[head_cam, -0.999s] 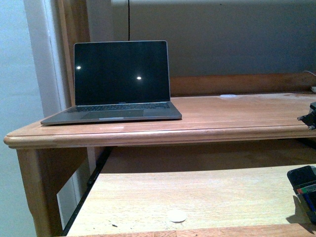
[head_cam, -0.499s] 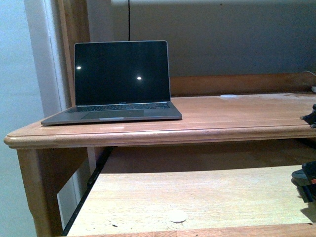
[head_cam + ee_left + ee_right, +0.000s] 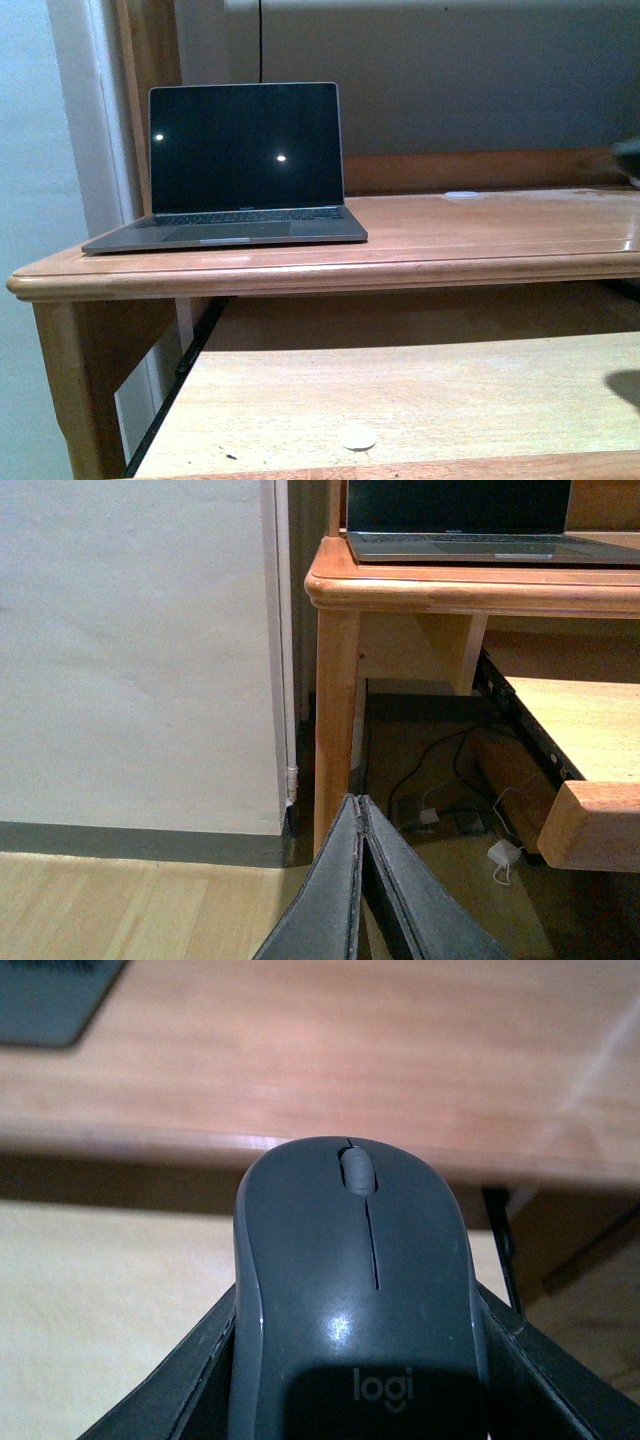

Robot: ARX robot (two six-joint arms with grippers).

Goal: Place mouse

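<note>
Gripped in right pincer (image 3: 355,1385): dark grey matte domed mouse (image 3: 358,1290), long axis straight ahead. Just ahead and below: reddish wooden desktop (image 3: 330,1050). Left pincer (image 3: 362,880): closed, empty.

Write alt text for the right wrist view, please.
A dark grey mouse with a logi mark fills the view, gripped from both sides by the right gripper. Behind it are a wooden desk and a paler shelf.

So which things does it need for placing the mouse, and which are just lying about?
In the job: small dark grey domed mouse, clamped in the right gripper; light wooden desk top, probably its destination.
Lying about: open grey laptop; small white flat disc; white charger plug under the desk.
</note>
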